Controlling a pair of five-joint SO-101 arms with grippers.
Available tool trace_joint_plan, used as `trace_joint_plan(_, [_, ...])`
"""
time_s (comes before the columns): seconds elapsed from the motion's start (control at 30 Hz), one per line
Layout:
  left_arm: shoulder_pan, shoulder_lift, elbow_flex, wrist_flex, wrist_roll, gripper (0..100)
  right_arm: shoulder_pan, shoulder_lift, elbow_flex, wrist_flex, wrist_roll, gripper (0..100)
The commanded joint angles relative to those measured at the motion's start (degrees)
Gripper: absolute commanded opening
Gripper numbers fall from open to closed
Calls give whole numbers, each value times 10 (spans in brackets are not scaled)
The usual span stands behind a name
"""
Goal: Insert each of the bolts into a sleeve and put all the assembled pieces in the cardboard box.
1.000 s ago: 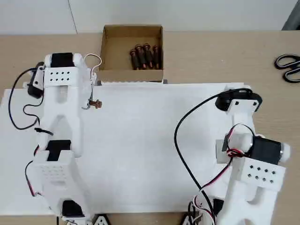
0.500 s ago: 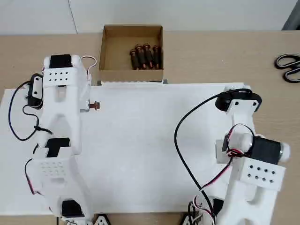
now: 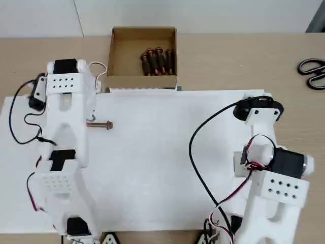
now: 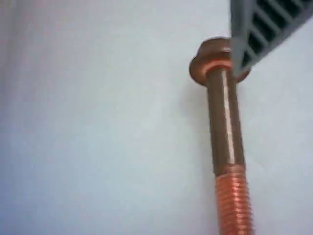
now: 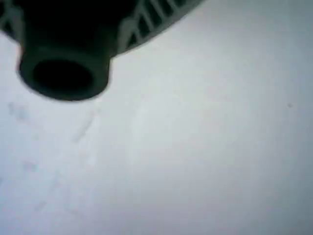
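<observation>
Now the bolt (image 3: pixel 100 124) lies flat on the white sheet (image 3: pixel 167 168), near the cardboard box (image 3: pixel 118 56). My left gripper (image 4: pixel 247 49) does not have it. My right gripper (image 5: pixel 112 29) looks clamped on the sleeve (image 5: pixel 63 73). I should line thread with bore before pushing. The high view places the bolt; my left wrist view adds its thread and flanged head.
</observation>
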Motion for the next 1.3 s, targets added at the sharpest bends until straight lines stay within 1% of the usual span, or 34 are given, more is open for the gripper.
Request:
trace_joint_plan(0.0, [-3,-54,-17,14,-120,320,6,-9,-3,-11,-3,5])
trace_joint_plan(0.13, [1,-108,-14,15,-295,319,6,-8,-3,-11,-3,5])
trace_joint_plan(0.2, [-3,-131,-4,15,-357,306,6,-8,-3,-11,-2,5])
trace_joint_plan(0.33, [-4,-159,21,15,-458,236,6,-8,-2,-11,-2,6])
trace_joint_plan(0.47, [-3,-161,27,15,-592,177,6,-8,-2,-12,-2,6])
trace_joint_plan(0.67, [-3,-124,25,13,-795,134,6,-8,-1,-12,-2,5])
trace_joint_plan(0.77, [-8,-95,28,14,-918,101,6,-8,0,-13,-2,5])
trace_joint_plan(0.8, [-11,-86,29,14,-944,88,6,-8,0,-13,-2,5])
trace_joint_plan(0.93, [-36,-63,38,14,-1000,59,6,-8,1,-13,-1,6])
trace_joint_plan(1.0, [-43,-52,33,11,-1067,59,6,-8,1,-13,-1,6])
trace_joint_plan(1.07, [-45,-42,25,11,-1168,58,5,-8,1,-13,-1,7])
trace_joint_plan(1.1, [-43,-39,23,11,-1206,58,5,-8,1,-13,-1,7])
trace_joint_plan(1.27, [-15,-37,14,14,-1302,58,5,-8,1,-14,-1,7])
